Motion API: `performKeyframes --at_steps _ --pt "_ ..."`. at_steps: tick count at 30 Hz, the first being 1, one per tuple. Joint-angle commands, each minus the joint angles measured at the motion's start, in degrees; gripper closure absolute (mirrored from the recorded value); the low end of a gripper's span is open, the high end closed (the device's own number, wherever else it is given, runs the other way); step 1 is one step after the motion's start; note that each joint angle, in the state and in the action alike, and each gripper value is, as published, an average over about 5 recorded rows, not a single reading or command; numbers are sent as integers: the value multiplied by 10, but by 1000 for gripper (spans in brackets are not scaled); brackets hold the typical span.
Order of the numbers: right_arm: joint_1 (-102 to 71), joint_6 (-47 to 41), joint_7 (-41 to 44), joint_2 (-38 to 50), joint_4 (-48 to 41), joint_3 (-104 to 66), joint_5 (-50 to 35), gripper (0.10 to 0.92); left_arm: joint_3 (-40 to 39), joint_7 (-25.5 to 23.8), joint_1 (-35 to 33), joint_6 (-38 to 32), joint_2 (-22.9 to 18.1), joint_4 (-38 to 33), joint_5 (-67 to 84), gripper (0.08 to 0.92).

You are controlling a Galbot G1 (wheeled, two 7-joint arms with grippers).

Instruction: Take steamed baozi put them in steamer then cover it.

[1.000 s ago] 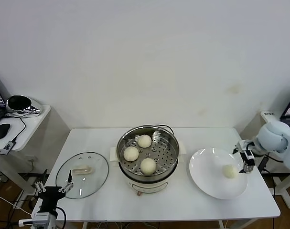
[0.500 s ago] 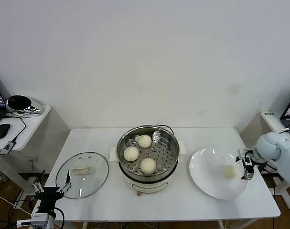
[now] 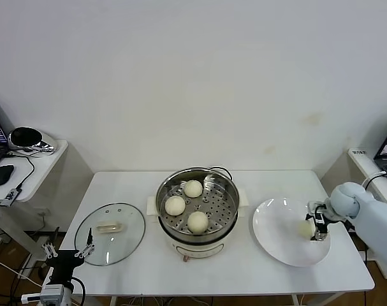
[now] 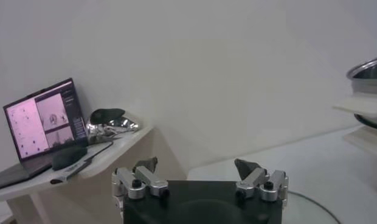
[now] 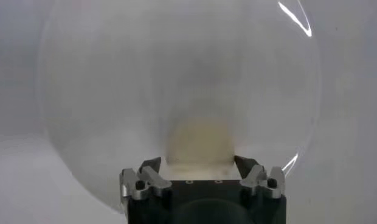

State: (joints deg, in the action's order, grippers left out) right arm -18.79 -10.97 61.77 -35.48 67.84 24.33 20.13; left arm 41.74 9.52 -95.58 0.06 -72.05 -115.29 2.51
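White tabletop [image 3: 136,268] fills the lower part of our view. Our right gripper [image 3: 313,227] sits low over the plate [image 3: 276,242], its fingers either side of the last baozi [image 3: 305,227]; whether they pinch it, we cannot tell. Far to its left, the steamer [image 3: 197,205] holds three buns, with the cover [image 3: 110,233] beyond. Our left gripper [image 4: 200,173] hangs open off the table's edge.

cream-white baozi [image 3: 192,189], shiny steel steamer [image 3: 226,217], white plate [image 3: 273,239].
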Motion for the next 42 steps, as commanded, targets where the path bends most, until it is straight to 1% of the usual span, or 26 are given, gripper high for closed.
performKeyframes --at_steps 1,5,11,16,21,26,29,32,37,42 --pt "-7 0 -2 -11 -10 -6 8 343 0 0 -1 -1 -1 -1 -1 177" --pt "1 -6 -1 3 7 3 -1 391 1 0 -2 -1 -1 -2 -1 177" --pt "63 -42 4 59 77 61 -64 414 3 0 1 -1 1 -3 0 177" --pt "205 -64 5 103 134 177 -150 414 -1 0 3 0 4 -2 0 177" --pt "410 -113 -9 107 199 332 -270 404 -9 -1 5 3 5 -1 0 177" --pt "602 -187 -54 53 265 488 -406 398 -19 -1 10 12 6 0 1 177" --pt "664 -224 -79 -9 279 542 -477 398 -22 0 12 16 8 1 1 177" --pt "673 -250 -104 -77 273 555 -525 396 -26 0 13 18 8 1 0 177" --pt "628 -293 -149 -164 251 532 -590 390 -27 0 11 18 5 2 -1 177" --pt "576 -306 -178 -222 219 528 -606 389 -20 0 8 17 3 2 -1 177"
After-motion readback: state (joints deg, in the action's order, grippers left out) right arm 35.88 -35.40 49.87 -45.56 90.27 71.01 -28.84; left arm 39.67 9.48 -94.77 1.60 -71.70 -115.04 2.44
